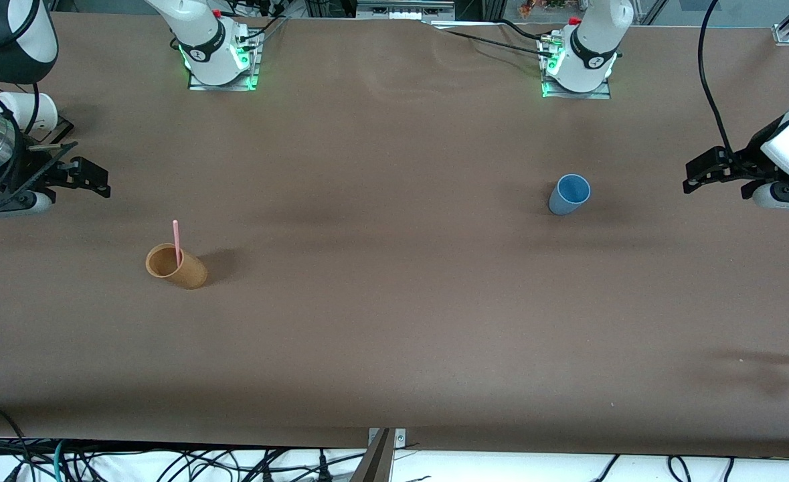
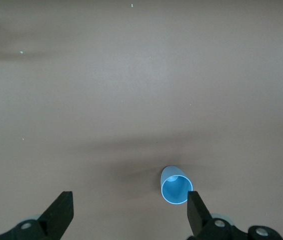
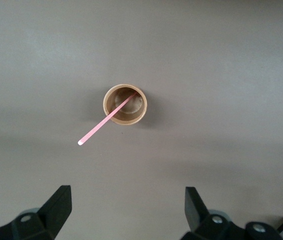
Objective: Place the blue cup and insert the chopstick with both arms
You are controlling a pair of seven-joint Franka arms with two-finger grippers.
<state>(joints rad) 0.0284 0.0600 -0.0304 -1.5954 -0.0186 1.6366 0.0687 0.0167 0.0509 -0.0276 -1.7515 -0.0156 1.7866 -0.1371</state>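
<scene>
Blue cup standing upright on the brown surface is the landmark: it sits toward the left arm's end, mouth up and empty, with nothing touching it. Chopstick is well apart from the blue cup, toward the right arm's end, leaning inside the brown cup with its upper half sticking out past the rim. Judging from this layout, the step in hand is the left arm's reach for the blue cup, and doing it well calls for centring the cup between the fingers before descending, closing on the wall below the rim, and keeping it upright so it can later take the chopstick. Left gripper hangs over the surface out past the blue cup at that end of the table, jaws spread wide and empty; its wrist view shows the cup close to one fingertip rather than centred. Right gripper hovers over the surface near the brown cup, equally wide apart and holding nothing, apparently waiting.
</scene>
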